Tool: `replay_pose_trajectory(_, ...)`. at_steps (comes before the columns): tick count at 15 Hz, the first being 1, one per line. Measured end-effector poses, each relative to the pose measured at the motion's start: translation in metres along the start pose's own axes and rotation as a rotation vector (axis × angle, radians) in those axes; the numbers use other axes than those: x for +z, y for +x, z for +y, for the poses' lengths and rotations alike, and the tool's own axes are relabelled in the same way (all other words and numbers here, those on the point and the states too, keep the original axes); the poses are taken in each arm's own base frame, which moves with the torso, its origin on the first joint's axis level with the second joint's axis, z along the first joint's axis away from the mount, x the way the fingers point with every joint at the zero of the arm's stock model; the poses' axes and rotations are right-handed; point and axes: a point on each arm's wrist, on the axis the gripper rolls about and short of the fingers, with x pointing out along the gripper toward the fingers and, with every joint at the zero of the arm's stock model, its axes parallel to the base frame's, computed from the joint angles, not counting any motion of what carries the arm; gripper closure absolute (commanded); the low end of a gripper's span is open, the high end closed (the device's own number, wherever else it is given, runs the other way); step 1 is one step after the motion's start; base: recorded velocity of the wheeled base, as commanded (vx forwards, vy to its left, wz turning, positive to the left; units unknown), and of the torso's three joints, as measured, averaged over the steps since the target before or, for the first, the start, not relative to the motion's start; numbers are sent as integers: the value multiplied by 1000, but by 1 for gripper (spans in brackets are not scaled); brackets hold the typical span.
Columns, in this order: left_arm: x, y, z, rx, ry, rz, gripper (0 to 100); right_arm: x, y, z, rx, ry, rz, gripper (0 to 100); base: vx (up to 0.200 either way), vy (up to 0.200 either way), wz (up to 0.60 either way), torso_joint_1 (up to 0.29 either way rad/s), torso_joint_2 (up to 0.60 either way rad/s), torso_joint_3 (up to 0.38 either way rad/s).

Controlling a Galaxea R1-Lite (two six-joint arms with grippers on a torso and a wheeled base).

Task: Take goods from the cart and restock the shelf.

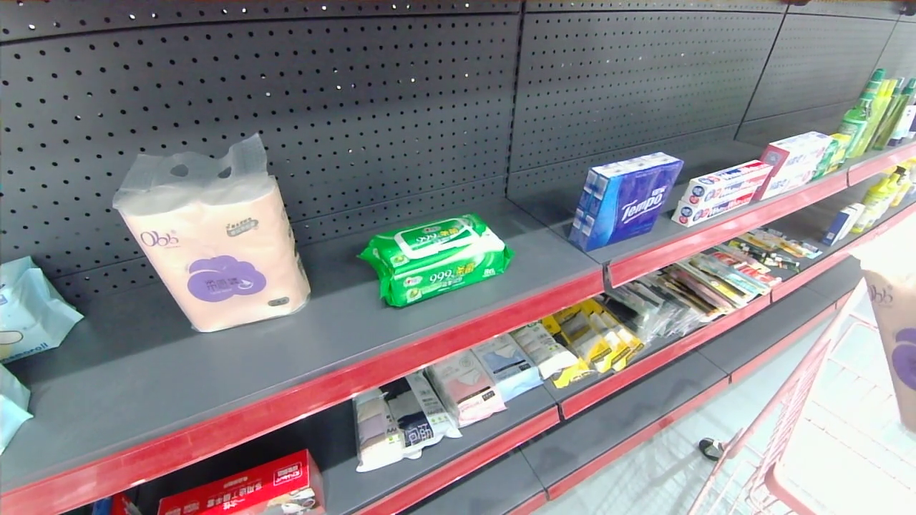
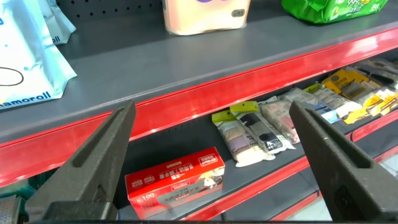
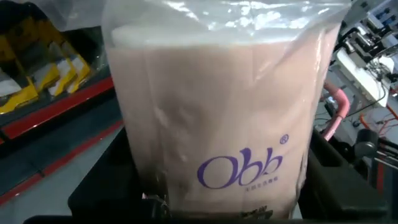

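Right gripper (image 3: 217, 202) first: its dark fingers sit on either side of a toilet-roll pack (image 3: 217, 106) and are clamped on it, with the clear wrapper and its purple lettering pressed between them. Seen from the head camera, the toilet-roll pack (image 1: 893, 322) hangs at the far right, above the red wire cart (image 1: 773, 483) and well apart from the shelf. The left gripper (image 2: 211, 112) stands off in front of the shelf's red front lip (image 2: 205, 87), not touching it. Its two fingers (image 2: 99, 162) are spread wide with nothing between them.

On the top grey shelf board (image 1: 179, 386) a second toilet-roll pack (image 1: 215, 243) stands upright near the black pegboard back wall (image 1: 358, 107). Just to its right, but apart from it, a green wet-wipes pack (image 1: 435, 259) lies flat. Further right stands a blue tissue bundle (image 1: 626, 197), then stacked toothpaste boxes (image 1: 723, 189), and green bottles (image 1: 869, 107) at the far end. A pale blue soft pack (image 1: 32, 307) leans at the board's left end.

On the level below, a red carton (image 1: 243, 490) lies toward the left. A row of bagged garments (image 1: 408, 422) lies beside it, with yellow-carded packets (image 1: 594, 340) further along.
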Motion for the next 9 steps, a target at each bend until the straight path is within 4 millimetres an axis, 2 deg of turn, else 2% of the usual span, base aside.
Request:
replay_pose_trajectory(3, 0, 0, 0, 0, 0, 0, 0, -10, -20, 4, 51, 75, -21, 100, 0, 0, 0, 0, 0, 0)
replay_pose_trajectory(6, 0, 0, 0, 0, 0, 0, 0, -11, -38, 8, 132, 131, -84, 100, 0, 0, 0, 0, 0, 0)
replay_pose_trajectory(9, 0, 0, 0, 0, 0, 0, 0, -13, -56, 18, 299, 137, -132, 100, 0, 0, 0, 0, 0, 0)
